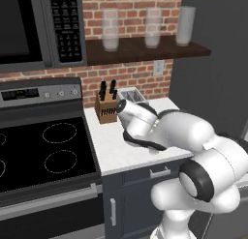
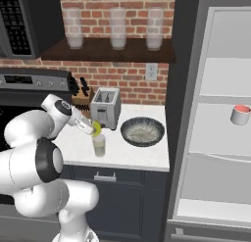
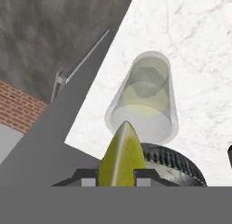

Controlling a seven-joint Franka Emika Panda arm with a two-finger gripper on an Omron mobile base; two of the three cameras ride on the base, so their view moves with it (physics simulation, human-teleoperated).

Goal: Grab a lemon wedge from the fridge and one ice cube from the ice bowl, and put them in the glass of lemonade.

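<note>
Two-finger gripper clamps the small yellow-green lemon wedge directly above the short clear glass of lemonade, which stands near the white worktop's front edge, beside the dark shallow ice bowl.

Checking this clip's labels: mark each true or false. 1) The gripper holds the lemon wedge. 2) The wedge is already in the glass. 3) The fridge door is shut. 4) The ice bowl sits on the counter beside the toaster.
1) True: the gripper is shut on the lemon wedge.
2) False: it hangs just above the glass of lemonade.
3) False: the fridge stands open, shelves showing.
4) True: the ice bowl sits on the counter right of the toaster.
</note>
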